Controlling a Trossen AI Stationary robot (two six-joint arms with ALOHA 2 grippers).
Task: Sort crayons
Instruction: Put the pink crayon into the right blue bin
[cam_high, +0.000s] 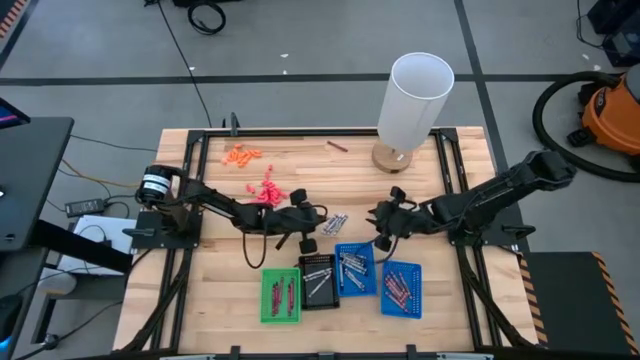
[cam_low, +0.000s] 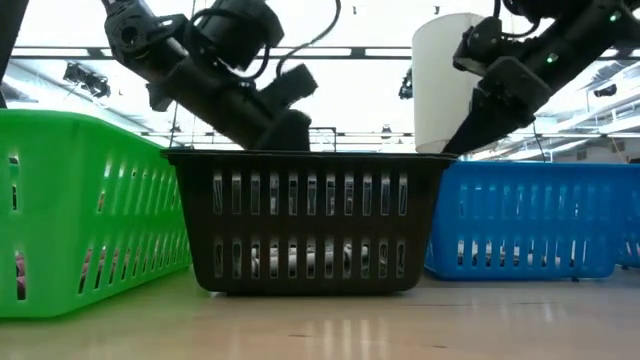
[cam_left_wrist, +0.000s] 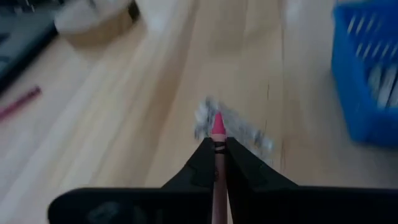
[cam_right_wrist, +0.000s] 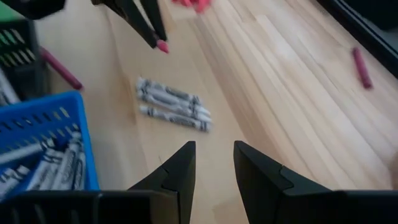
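A workshop or lab: a wooden bench (cam_high: 300, 150) on a black frame stands on grey concrete floor (cam_high: 100, 60), cables (cam_high: 205, 15) trail across it, an orange shop vacuum (cam_high: 612, 112) sits nearby, strip lights overhead.

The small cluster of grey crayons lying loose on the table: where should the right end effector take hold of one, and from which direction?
Grip one outer crayon of the grey crayons at mid-length, across its thin body, coming straight down from above. They lie flat, side by side and touching, so only the outer side is free. The right end effector is open above them.
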